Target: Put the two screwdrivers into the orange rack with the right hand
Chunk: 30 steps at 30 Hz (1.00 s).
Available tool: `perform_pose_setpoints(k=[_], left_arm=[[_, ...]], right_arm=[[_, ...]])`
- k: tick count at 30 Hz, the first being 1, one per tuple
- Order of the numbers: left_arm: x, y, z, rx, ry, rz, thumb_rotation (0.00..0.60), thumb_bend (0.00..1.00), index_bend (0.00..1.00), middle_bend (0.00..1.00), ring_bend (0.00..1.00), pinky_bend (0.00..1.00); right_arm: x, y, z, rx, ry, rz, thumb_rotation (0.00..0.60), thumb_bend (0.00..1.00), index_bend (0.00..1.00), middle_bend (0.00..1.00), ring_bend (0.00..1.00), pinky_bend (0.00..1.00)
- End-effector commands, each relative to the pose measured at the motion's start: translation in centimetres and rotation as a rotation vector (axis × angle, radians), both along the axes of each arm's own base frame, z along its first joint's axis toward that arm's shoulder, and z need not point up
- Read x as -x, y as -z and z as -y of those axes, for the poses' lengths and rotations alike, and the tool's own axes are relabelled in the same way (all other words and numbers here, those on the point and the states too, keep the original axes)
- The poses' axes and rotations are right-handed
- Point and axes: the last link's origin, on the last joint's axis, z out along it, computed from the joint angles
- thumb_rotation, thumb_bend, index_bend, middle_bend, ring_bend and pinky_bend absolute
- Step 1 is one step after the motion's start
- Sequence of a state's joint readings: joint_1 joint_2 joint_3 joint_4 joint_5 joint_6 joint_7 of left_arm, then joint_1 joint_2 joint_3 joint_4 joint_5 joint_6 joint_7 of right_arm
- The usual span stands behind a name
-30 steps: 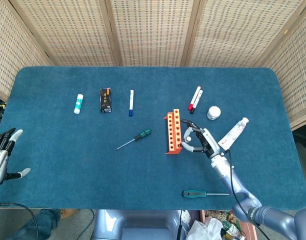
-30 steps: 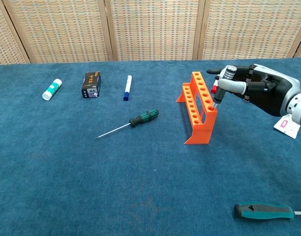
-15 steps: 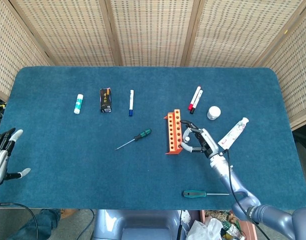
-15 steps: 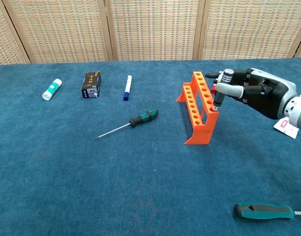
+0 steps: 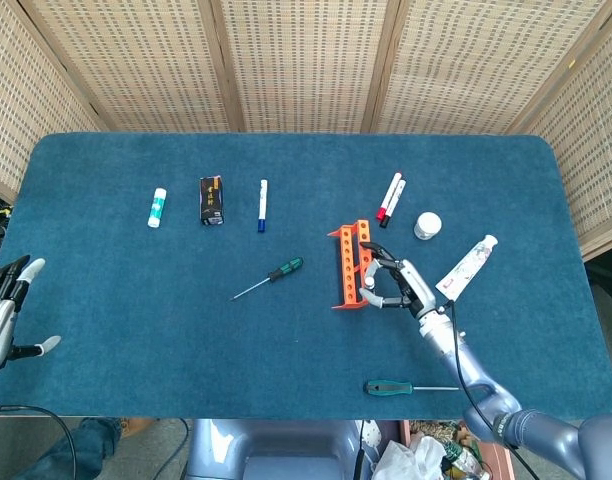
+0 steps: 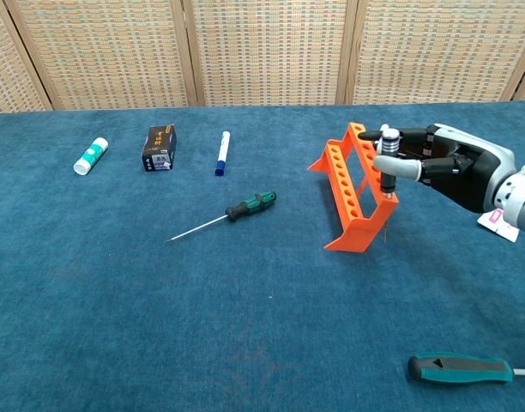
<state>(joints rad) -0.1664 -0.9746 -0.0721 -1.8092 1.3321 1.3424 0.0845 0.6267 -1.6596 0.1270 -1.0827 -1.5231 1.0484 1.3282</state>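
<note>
Pressing a dark cylindrical item onto the top rail of the orange rack (image 5: 348, 262) with the right hand (image 5: 398, 285), tipping the rack, leaving the small screwdriver (image 5: 284, 268) and large screwdriver (image 5: 391, 387) lying loose on the table (image 5: 136, 320), resting the left hand (image 5: 0, 312) spread and empty.

Rack (image 5: 350, 266) between two screwdrivers (image 5: 269, 277)
</note>
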Motion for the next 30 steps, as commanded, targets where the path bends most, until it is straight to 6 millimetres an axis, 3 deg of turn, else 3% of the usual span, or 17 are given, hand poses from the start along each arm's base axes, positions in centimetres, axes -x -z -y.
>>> perform_pose_setpoints(k=[1,11,23,30], left_arm=[[0.0,0.0,0.0,0.001,0.000,0.000,0.600,0.00,0.00,0.00,0.00,0.00],[0.0,0.0,0.0,0.000,0.000,0.002,0.600,0.00,0.00,0.00,0.00,0.00],[0.0,-0.1,0.1,-0.001,0.004,0.005,0.600,0.00,0.00,0.00,0.00,0.00],[-0.1,-0.1,0.1,-0.003,0.007,0.007,0.600,0.00,0.00,0.00,0.00,0.00]], right_arm=[[-0.1,0.0,-0.1,0.001,-0.024,-0.016,0.600,0.39,0.56,0.07,0.00,0.03],[-0.6,0.0,-0.5,0.008,-0.087,-0.054,0.600,0.30,0.29,0.00,0.00,0.02],[-1.7,-1.1,-0.3,0.048,-0.121,-0.062,0.600,0.30,0.21,0.00,0.00,0.01],[-2.2,-3.3,-0.4,0.144,-0.173,-0.090,0.600,0.34,0.21,0.00,0.00,0.01]])
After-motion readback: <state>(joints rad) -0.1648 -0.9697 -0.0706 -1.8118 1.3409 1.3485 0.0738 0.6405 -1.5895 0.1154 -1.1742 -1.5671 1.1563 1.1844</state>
